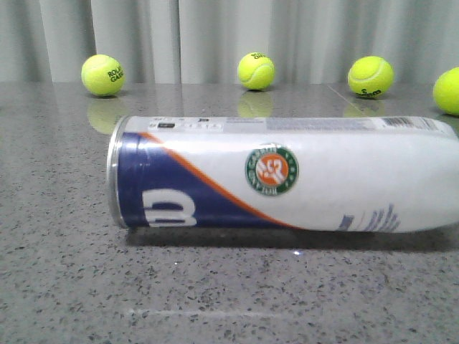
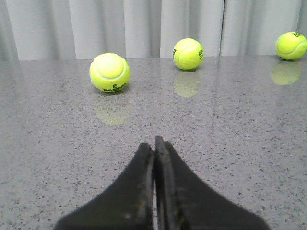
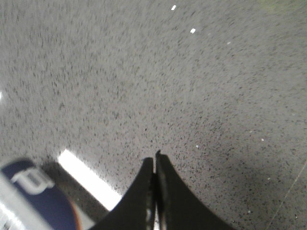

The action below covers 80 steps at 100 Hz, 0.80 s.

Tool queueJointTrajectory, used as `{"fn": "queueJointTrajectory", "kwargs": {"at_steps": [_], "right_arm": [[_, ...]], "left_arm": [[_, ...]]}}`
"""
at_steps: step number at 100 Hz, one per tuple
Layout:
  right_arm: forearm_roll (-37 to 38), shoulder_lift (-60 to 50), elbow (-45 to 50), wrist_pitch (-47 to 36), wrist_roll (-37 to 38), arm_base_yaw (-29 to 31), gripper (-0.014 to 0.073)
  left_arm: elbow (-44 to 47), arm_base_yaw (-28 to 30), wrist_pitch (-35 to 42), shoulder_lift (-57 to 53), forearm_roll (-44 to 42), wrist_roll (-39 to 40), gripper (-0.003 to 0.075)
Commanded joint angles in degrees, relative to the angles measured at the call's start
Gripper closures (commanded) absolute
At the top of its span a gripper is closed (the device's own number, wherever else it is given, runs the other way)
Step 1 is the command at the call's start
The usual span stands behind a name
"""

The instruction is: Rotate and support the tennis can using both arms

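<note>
The tennis can (image 1: pixel 287 175) lies on its side across the grey speckled table (image 1: pixel 215 294) in the front view, silver rim to the left, navy and orange swoosh and round badge facing the camera. Its navy end also shows in a corner of the right wrist view (image 3: pixel 33 191). My left gripper (image 2: pixel 154 143) is shut and empty, low over bare table, pointing at the balls. My right gripper (image 3: pixel 155 159) is shut and empty over bare table, beside the can and apart from it. Neither gripper shows in the front view.
Several yellow-green tennis balls lie along the back of the table by a grey curtain: (image 1: pixel 102 74), (image 1: pixel 256 70), (image 1: pixel 370 77), (image 1: pixel 448 91). In the left wrist view balls (image 2: pixel 109 72) lie ahead of the fingers, (image 2: pixel 188 53), (image 2: pixel 290 45).
</note>
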<state>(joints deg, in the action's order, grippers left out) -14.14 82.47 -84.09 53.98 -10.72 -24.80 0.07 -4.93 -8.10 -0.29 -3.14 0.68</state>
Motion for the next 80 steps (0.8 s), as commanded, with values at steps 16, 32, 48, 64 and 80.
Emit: {"fn": "queueJointTrajectory", "kwargs": {"at_steps": [16,32,48,64,80], "right_arm": [[-0.73,-15.94,17.48,-20.02,1.19,0.33,0.0654],[-0.79,-26.76,30.81,-31.29,1.19,0.33,0.0654],[-1.34,-37.48,43.92,-41.88,1.19,0.33,0.0654],[-1.34,-47.26,54.55,-49.65,1.19,0.33,0.0654],[-1.34,-55.3,60.73,-50.22,1.19,0.33,0.0654]], "left_arm": [[2.53,-0.08,4.56,-1.89,0.45,0.65,0.0739],[2.53,-0.08,4.56,-1.89,0.45,0.65,0.0739],[2.53,-0.08,4.56,-1.89,0.45,0.65,0.0739],[2.53,-0.08,4.56,-1.89,0.45,0.65,0.0739],[2.53,-0.08,4.56,-1.89,0.45,0.65,0.0739]]}}
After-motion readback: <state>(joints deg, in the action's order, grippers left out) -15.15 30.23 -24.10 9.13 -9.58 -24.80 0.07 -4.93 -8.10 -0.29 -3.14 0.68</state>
